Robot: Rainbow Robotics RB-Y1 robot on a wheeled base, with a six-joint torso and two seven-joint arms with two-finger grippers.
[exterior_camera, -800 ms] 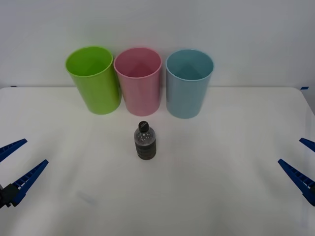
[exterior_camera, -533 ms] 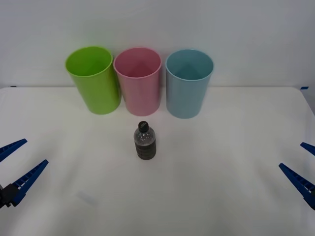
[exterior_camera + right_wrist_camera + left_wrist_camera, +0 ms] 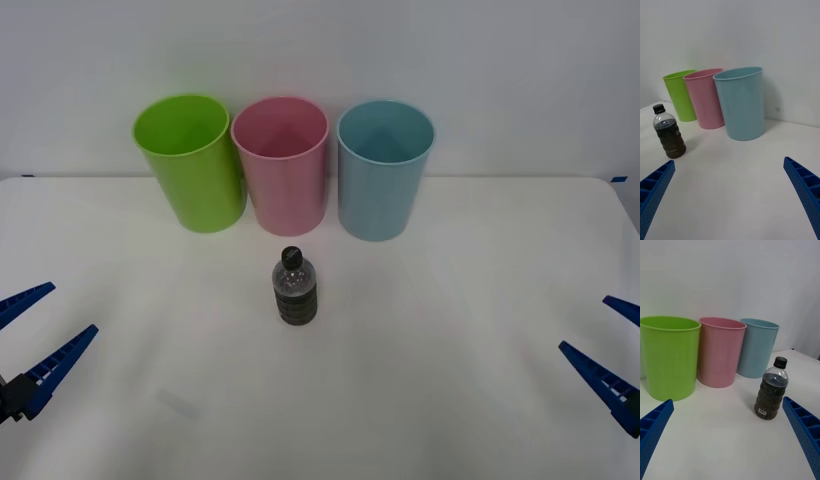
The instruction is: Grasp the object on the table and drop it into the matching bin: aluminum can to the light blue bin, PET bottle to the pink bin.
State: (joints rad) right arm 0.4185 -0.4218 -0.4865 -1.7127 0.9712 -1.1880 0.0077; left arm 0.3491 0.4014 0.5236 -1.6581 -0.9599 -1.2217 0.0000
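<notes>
A small clear PET bottle [image 3: 296, 287] with a black cap and dark band stands upright on the white table [image 3: 420, 340], just in front of the pink bin [image 3: 282, 165]. The light blue bin [image 3: 383, 170] stands to the pink bin's right. My left gripper [image 3: 30, 343] hangs open at the table's left edge, far from the bottle [image 3: 771, 394]. At the right edge my right gripper [image 3: 612, 345] is open too, well clear of the bottle [image 3: 668, 132]. Both wrist views show the pink bin [image 3: 720, 352] [image 3: 705, 98] and the light blue bin [image 3: 756, 348] [image 3: 742, 102].
A lime green bin [image 3: 190, 160] stands left of the pink one, the three in a row at the table's back against a plain white wall. Bare tabletop lies on both sides of the bottle.
My right gripper has shifted slightly down and inward at the right edge. The left gripper, bottle and bins have not moved.
</notes>
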